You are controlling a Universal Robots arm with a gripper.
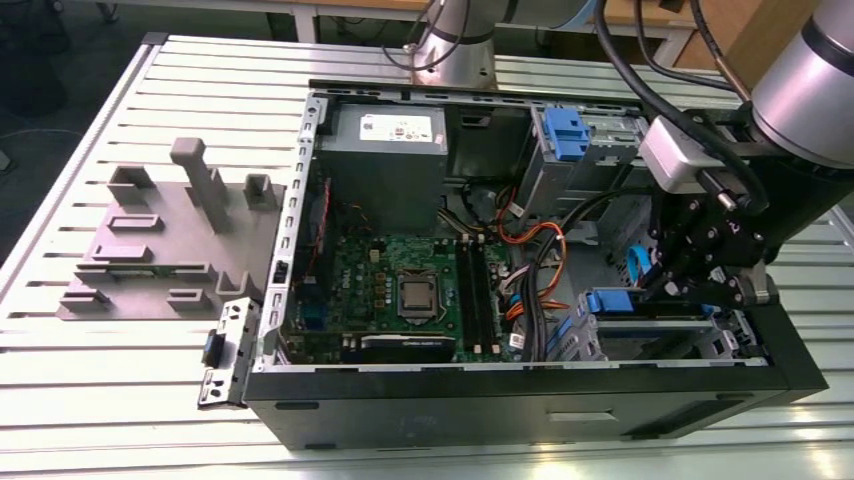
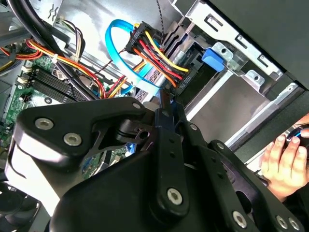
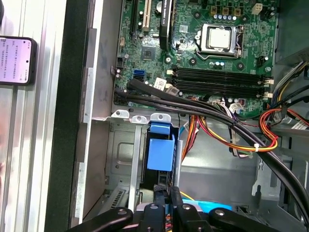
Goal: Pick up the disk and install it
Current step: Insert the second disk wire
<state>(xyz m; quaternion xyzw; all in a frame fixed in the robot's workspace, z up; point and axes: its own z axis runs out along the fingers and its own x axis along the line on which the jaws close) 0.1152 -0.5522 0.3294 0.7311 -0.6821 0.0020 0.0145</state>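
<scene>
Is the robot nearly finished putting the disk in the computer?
Nearly, it seems. The disk already sits in the drive bay inside the case. The gripper, shut, is right at its blue end. Whether it has clicked fully home I cannot tell.

The arm reaches down into the case, its end effector (image 1: 697, 285) fingers closed together.

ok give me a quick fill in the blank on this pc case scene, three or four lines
1. The black gripper is down inside the open black computer ____.
2. The plastic latch on the grey metal drive bay just ahead of the gripper is ____ in colour.
3. The green motherboard's square processor socket has no ____ mounted over it.
4. On the slatted table, beside the case, sits a ____ moulded fixture.

Missing words: case; blue; cooler; grey
</scene>
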